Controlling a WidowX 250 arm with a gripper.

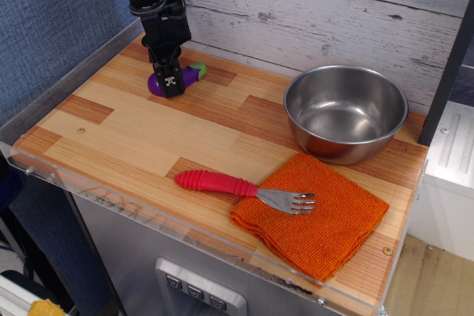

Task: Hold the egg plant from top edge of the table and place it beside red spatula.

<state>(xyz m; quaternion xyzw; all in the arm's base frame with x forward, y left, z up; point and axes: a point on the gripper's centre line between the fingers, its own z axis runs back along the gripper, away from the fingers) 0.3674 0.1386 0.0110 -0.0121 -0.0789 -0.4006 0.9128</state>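
Note:
The purple egg plant (188, 77) with its green stem cap lies at the far left of the wood-strip table (133, 127). My gripper (171, 83) points down onto the egg plant's left half, with its fingers against the purple body and hiding part of it. I cannot tell whether the fingers are closed on it. The red spatula (222, 183) lies near the front edge, its red handle to the left and its metal tines on the orange cloth (318, 220).
A steel bowl (345, 112) stands at the back right. A whitewashed plank wall runs behind the table. A clear acrylic rim lines the table's front edge.

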